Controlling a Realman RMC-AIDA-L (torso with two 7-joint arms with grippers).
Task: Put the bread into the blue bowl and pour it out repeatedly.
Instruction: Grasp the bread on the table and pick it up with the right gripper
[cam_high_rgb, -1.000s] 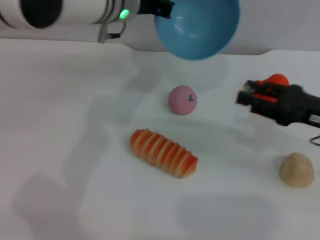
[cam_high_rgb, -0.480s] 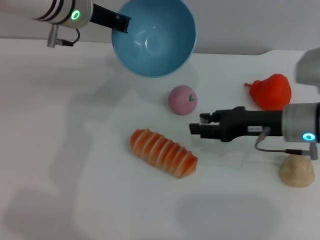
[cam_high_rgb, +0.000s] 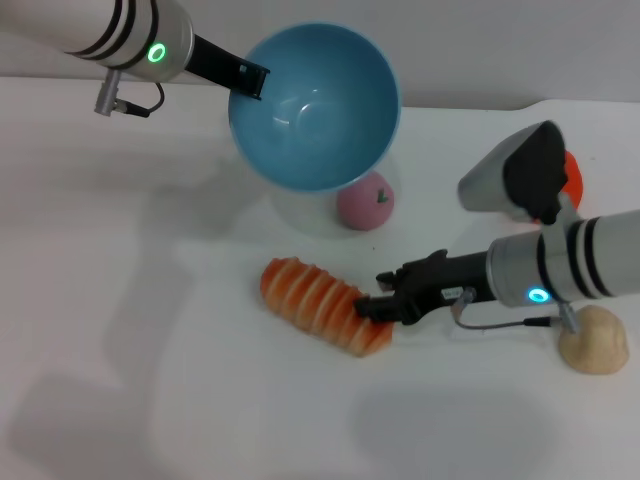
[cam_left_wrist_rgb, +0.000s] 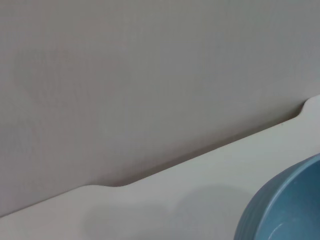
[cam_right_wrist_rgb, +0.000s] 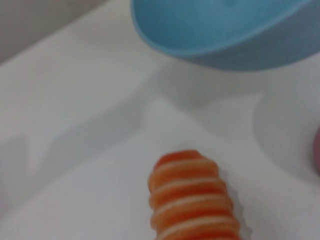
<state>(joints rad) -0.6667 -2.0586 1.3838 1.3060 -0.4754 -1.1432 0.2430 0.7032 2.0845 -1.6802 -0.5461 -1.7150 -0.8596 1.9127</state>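
My left gripper (cam_high_rgb: 252, 80) fingers clamp the empty, round light-blue plastic bowl (cam_high_rgb: 315, 105); right gripper (cam_high_rgb: 372, 306) fingers, spread unclear, reach the unlifted striped orange-and-cream toy loaf (cam_high_rgb: 325, 304) mid-desk.

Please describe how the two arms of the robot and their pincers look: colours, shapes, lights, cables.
Both arms are white cylinders with black bands and a glowing ring light, green on the left arm, blue on the right. Each ends in a slim black pincer: the left pincer and the right pincer. A thin grey cable loops under each wrist. A grey and black block sits above the right arm.
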